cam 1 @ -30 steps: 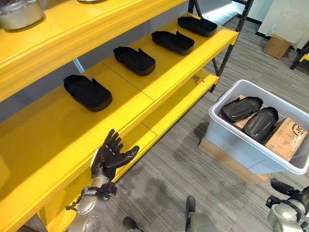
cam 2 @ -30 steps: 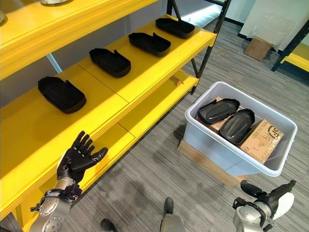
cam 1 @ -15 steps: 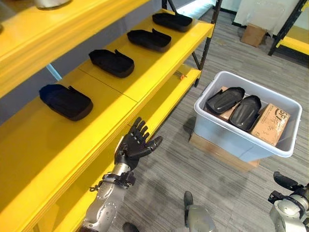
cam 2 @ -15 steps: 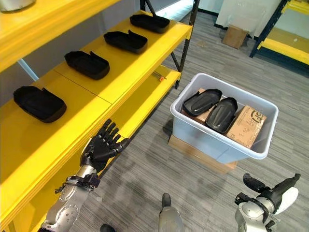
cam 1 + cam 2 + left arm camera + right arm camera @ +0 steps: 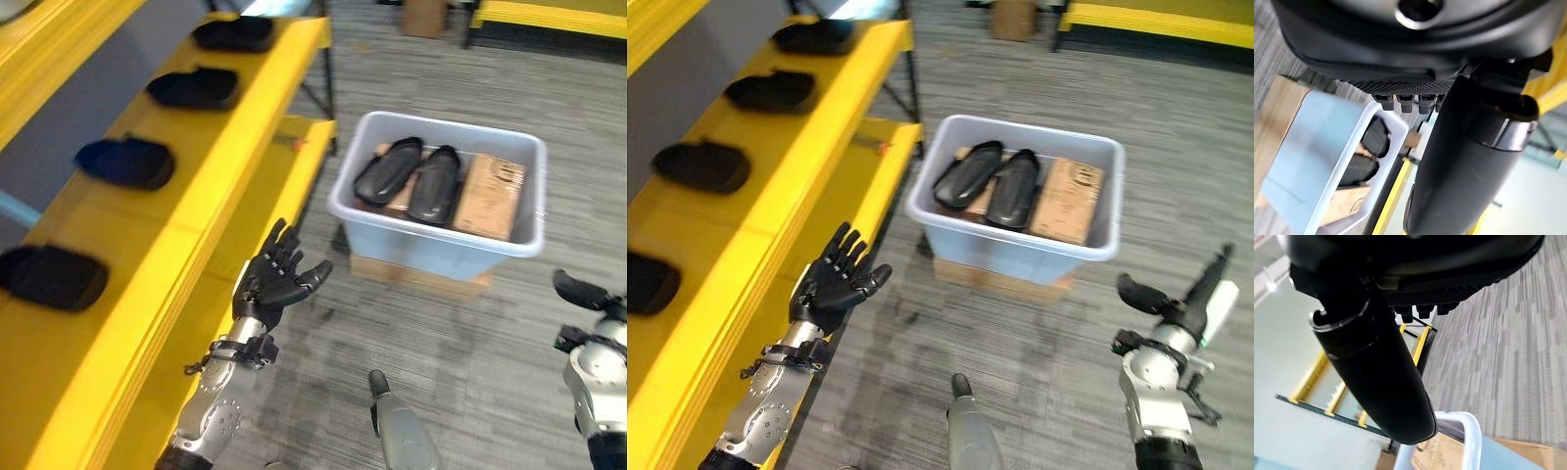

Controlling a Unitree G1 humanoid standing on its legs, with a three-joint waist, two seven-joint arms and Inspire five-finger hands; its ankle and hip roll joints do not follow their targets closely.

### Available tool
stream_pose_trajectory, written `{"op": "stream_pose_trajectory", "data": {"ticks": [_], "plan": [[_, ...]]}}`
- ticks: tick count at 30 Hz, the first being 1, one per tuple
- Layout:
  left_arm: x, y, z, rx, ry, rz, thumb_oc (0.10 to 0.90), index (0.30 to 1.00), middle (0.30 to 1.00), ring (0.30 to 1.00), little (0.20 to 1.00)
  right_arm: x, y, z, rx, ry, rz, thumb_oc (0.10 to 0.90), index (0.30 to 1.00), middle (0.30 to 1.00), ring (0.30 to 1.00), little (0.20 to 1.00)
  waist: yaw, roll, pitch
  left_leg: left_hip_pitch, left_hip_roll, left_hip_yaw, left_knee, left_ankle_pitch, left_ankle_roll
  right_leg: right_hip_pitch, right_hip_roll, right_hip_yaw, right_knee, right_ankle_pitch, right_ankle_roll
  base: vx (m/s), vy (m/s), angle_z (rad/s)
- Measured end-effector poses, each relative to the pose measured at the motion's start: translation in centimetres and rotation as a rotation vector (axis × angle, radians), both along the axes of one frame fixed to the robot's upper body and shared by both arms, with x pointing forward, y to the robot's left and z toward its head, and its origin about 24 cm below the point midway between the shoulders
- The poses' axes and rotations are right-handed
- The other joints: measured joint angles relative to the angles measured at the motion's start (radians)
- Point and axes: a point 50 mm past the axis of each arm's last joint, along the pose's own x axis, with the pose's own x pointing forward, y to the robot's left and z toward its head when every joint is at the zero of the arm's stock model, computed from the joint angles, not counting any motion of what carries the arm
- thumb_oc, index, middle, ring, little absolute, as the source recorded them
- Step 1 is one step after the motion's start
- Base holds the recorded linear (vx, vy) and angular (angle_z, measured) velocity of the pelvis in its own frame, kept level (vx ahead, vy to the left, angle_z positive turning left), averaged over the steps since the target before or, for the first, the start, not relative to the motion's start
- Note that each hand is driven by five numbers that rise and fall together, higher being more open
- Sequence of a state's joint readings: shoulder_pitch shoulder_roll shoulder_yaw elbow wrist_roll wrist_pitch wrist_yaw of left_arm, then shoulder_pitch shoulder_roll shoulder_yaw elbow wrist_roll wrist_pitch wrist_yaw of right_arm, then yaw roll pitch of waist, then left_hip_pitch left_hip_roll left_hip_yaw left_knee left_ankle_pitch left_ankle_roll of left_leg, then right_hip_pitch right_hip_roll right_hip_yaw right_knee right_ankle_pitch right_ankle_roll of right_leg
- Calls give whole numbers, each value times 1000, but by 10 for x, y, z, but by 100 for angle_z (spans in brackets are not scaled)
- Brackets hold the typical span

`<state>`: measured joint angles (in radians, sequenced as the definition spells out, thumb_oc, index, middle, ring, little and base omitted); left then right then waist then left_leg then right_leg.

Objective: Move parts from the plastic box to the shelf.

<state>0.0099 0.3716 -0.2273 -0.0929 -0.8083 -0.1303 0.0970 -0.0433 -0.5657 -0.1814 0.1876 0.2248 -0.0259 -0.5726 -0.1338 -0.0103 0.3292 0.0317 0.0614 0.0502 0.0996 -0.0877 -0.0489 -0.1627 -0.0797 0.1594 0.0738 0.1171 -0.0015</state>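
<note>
Nearest, the left hand [image 5: 838,282] is raised over the grey carpet [image 5: 1038,333] just beside the front edge of the yellow shelf [image 5: 794,186], its fingers spread wide and straight and holding nothing. Low at the right side, the right hand [image 5: 1151,297] shows with its thumb standing out from the wrist; its wrist view shows the thumb straight and the finger bases in a row, with nothing in the hand, so it looks open and relaxed.

Further out, in the middle of the floor, stands the plastic box [image 5: 431,245], pale grey-blue with a white rim, set on a flat piece of brown cardboard [image 5: 416,277] that sticks out under its near side. Inside it lie two black parts [image 5: 389,168], long shallow shells side by side and touching, in the box's left and middle portion. To their right, against the box's right wall, sits a small cardboard carton [image 5: 488,194]. The parts rest partly on another brown piece beneath them.

Along the left, the middle level of the shelf carries four more black parts in a row running away from the robot, well apart from each other: one nearest [image 5: 54,277], the next [image 5: 125,163], a third [image 5: 194,89] and the farthest [image 5: 233,32] by the shelf's dark upright post [image 5: 326,64]. A lower yellow level [image 5: 294,157] shows below.

Farthest off, another brown carton [image 5: 1012,18] sits on the carpet beside a second yellow rack [image 5: 1156,20].
</note>
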Motion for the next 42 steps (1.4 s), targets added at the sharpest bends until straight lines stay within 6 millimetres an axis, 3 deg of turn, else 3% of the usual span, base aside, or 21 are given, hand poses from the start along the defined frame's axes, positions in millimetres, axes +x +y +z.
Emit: {"op": "stream_pose_trajectory", "data": {"ticks": [1, 2, 3, 4, 5, 6, 7, 9, 10, 12, 13, 14, 17, 19, 22, 26, 32, 35, 42], "plan": [[0, -1, 2, -6, -12, -14, 900, 1000, 1000, 1000, 1000, -18, 5, -17, 3, 60, 0, 900, 1000, 1000, 1000, 1000, -3, 16, -8, -97, -21, 44, 1, 28, 21, 41, 5, -86, -33, -6, 18, 185, -24, -30], [-3, 1, 0, -17, -13, -4, 900, 1000, 1000, 1000, 1000, -26, 11, -24, 4, 89, 16, 900, 1000, 1000, 1000, 1000, 23, 24, -13, -116, -5, 54, 23, 44, 35, 49, 18, -110, -39, -22, 33, 202, 10, -51], [-9, 7, -5, -39, -1, 34, 900, 1000, 1000, 1000, 1000, -34, 19, -33, 2, 125, 42, 900, 1000, 1000, 1000, 1000, 52, 48, -26, -127, 49, 97, 36, 57, 27, 8, 52, -149, 85, -87, 18, 190, 36, -65], [-11, 10, -7, -45, 7, 57, 900, 1000, 1000, 1000, 1000, -38, 23, -38, 11, 146, 54, 900, 1000, 1000, 1000, 1000, 51, 51, -28, -128, 60, 97, 33, 59, 24, -11, 55, -179, 212, -153, 7, 303, 112, -26], [-15, 18, -10, -8, 18, 71, 900, 1000, 1000, 1000, 1000, -47, 29, -50, 46, 179, 52, 900, 1000, 1000, 1000, 1000, 56, 17, -38, -123, 54, 100, 39, 80, -24, 17, 46, -228, 359, -267, 0, 247, 113, -12], [-19, 29, -11, 31, 26, 89, 900, 1000, 1000, 1000, 1000, -44, 39, -56, 72, 191, 81, 900, 1000, 1000, 1000, 1000, 81, -41, -38, -129, 33, 114, 107, 76, -23, 88, 18, -211, 253, -329, -22, 222, 135, -27], [-19, 36, -16, 44, 52, 116, 900, 1000, 1000, 1000, 1000, -33, 47, -54, 77, 179, 124, 900, 1000, 1000, 1000, 1000, 86, -43, -14, -188, 42, 73, 228, 37, -37, 142, 28, -192, 192, -299, -17, 165, 104, -65], [-23, 39, -26, 50, 94, 121, 900, 1000, 1000, 1000, 1000, -26, 55, -48, 69, 164, 185, 900, 1000, 1000, 1000, 1000, 98, -56, -13, -222, -1, 12, 114, 36, -24, 198, 14, -156, 87, -251, 4, 208, 132, -50], [-25, 38, -27, 48, 96, 115, 900, 1000, 1000, 1000, 1000, -24, 55, -47, 60, 166, 198, 900, 1000, 1000, 1000, 1000, 110, -47, -17, -220, -10, -5, 26, 63, -11, 220, 12, -140, 53, -237, 11, 174, 122, -46], [-25, 38, -27, 45, 93, 110, 900, 1000, 1000, 1000, 1000, -27, 53, -49, 60, 180, 206, 900, 1000, 1000, 1000, 1000, 106, -37, -19, -205, 0, 32, -39, 101, 13, 268, 15, -141, 24, -236, 20, 182, 124, -34], [-25, 38, -27, 46, 85, 100, 900, 1000, 1000, 1000, 1000, -34, 49, -53, 55, 200, 198, 900, 1000, 1000, 1000, 1000, 105, -18, -29, -180, 13, 60, -48, 140, 32, 309, 30, -138, 9, -260, 37, 156, 97, -24], [-24, 39, -25, 50, 74, 100, 900, 1000, 1000, 1000, 1000, -38, 48, -55, 56, 211, 197, 900, 1000, 1000, 1000, 1000, 105, -26, -34, -176, 9, 74, -40, 174, 34, 315, 24, -128, 11, -271, 46, 153, 79, -28], [-21, 43, -16, 59, 37, 105, 900, 1000, 1000, 1000, 1000, -47, 46, -61, 65, 233, 181, 900, 1000, 1000, 1000, 1000, 85, -60, -51, -162, -60, 92, -93, 226, 63, 337, -40, -135, -38, -266, 86, 101, 29, 0], [-19, 42, -12, 60, 19, 98, 900, 1000, 1000, 1000, 1000, -49, 49, -64, 79, 240, 181, 900, 1000, 1000, 1000, 1000, 83, -62, -51, -138, -93, 88, -137, 251, 102, 344, -70, -165, -44, -257, 99, 75, 7, 17], [-18, 45, -9, 62, 0, 99, 900, 1000, 1000, 1000, 1000, -45, 61, -69, 100, 242, 215, 900, 1000, 1000, 1000, 1000, 92, -60, -51, -106, -100, 66, -163, 249, 122, 343, -70, -191, -49, -267, 106, 51, -9, 18], [-21, 50, -7, 65, -5, 114, 900, 1000, 1000, 1000, 1000, -35, 66, -61, 72, 208, 238, 900, 1000, 1000, 1000, 1000, 120, -57, -54, -101, -97, 46, -179, 240, 99, 334, -35, -193, -129, -195, 102, 60, -15, 19], [-32, 53, -15, 80, 29, 96, 900, 1000, 1000, 1000, 1000, -30, 60, -44, -193, 208, 217, 900, 1000, 1000, 1000, 1000, 114, -53, -56, -105, -91, 44, -178, 240, 92, 343, -26, -197, -144, -192, 99, 59, -1, 0], [-31, 55, -12, 82, 17, 95, 900, 1000, 1000, 1000, 1000, -31, 52, -20, -396, 175, 197, 900, 1000, 1000, 1000, 1000, 111, -55, -57, -105, -91, 47, -178, 241, 92, 344, -28, -200, -149, -192, 99, 87, 4, -4], [-30, 61, -6, 89, -13, 111, 900, 1000, 1000, 1000, 1000, -25, 52, -13, -428, 151, 208, 900, 1000, 1000, 1000, 1000, 114, -55, -58, -105, -90, 45, -178, 240, 90, 344, -27, -203, -147, -192, 99, 53, -9, 1]]}}
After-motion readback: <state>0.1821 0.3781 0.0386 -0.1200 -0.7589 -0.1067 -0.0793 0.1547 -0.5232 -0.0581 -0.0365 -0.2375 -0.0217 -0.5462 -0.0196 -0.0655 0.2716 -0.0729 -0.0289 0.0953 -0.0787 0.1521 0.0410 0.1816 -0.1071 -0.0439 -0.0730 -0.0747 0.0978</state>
